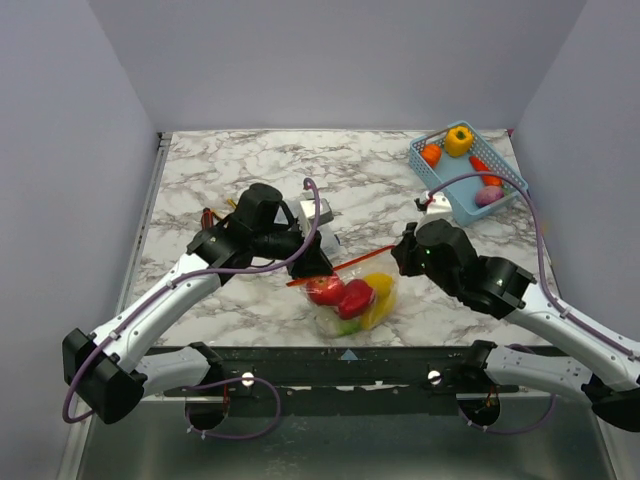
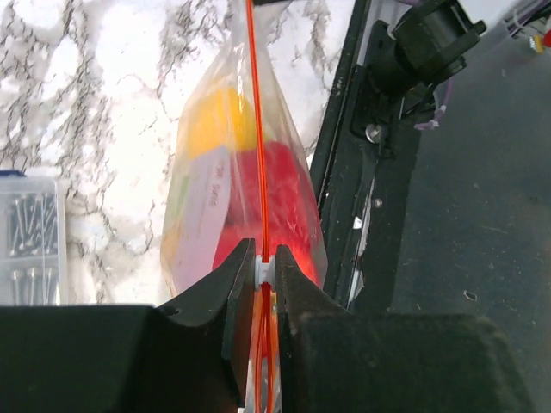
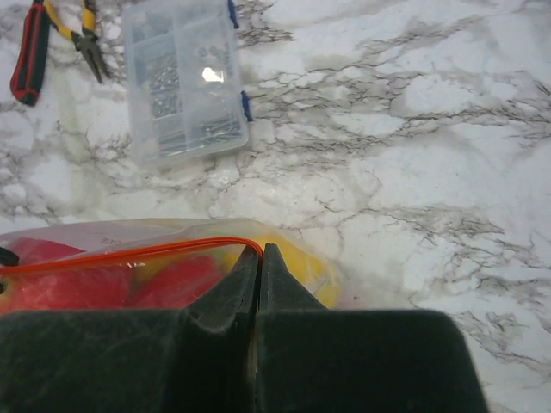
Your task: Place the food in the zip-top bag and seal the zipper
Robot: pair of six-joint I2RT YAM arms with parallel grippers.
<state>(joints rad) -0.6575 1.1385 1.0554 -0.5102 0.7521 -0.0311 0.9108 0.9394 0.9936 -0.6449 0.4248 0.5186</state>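
The clear zip-top bag hangs near the table's front edge with red and yellow food inside. Its red-orange zipper is stretched between my two grippers. My left gripper is shut on the zipper's white slider in from the bag's left end. In the left wrist view the zipper runs straight away from the jaws over the food. My right gripper is shut on the zipper's right end, with the bag to its left.
A blue mesh basket with several toy foods stands at the back right. A rigid clear box and pliers lie behind the bag. The box also shows in the left wrist view.
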